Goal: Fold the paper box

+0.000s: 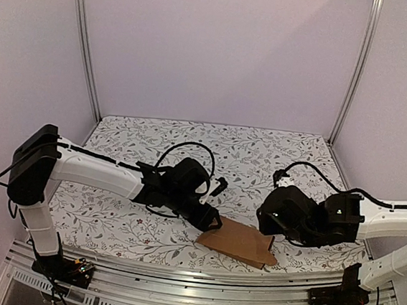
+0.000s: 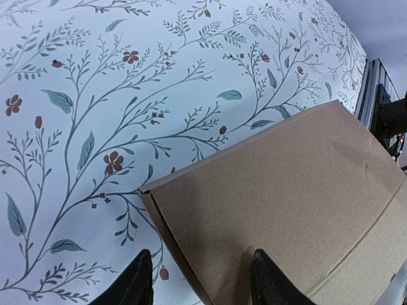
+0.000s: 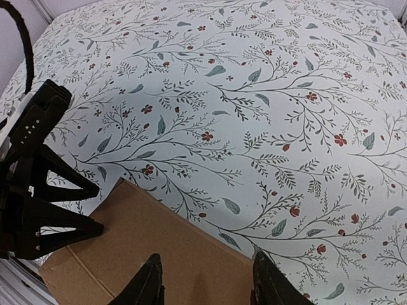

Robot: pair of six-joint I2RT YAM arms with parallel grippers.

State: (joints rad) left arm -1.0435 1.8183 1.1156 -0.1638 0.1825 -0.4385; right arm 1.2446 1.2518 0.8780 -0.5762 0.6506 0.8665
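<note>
Early step: the flat brown cardboard paper box [image 1: 242, 241] lies, seemingly collapsed, on the floral worktop [image 1: 261, 154]. The left tool [image 2: 203, 283] and right tool [image 3: 206, 279] are both spread at its edges. Next, pinch one flap.

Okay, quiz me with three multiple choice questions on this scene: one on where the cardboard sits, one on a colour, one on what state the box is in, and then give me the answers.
1. Where does the flat brown cardboard paper box lie on the floral-printed tablecloth?
A. against the far wall
B. at the near side, between the two hands
C. in the far left corner

2. What colour are the small flowers printed on the cloth?
A. blue
B. yellow
C. reddish brown

3. What state is the box in?
A. lying flattened
B. standing as an open carton
C. crumpled into a ball

Answers:
1 B: the overhead view shows it at the near side, with the left hand and the right hand at its ends.
2 C: both wrist views show reddish-brown blossoms.
3 A: it lies flat on the cloth in every view.
</note>
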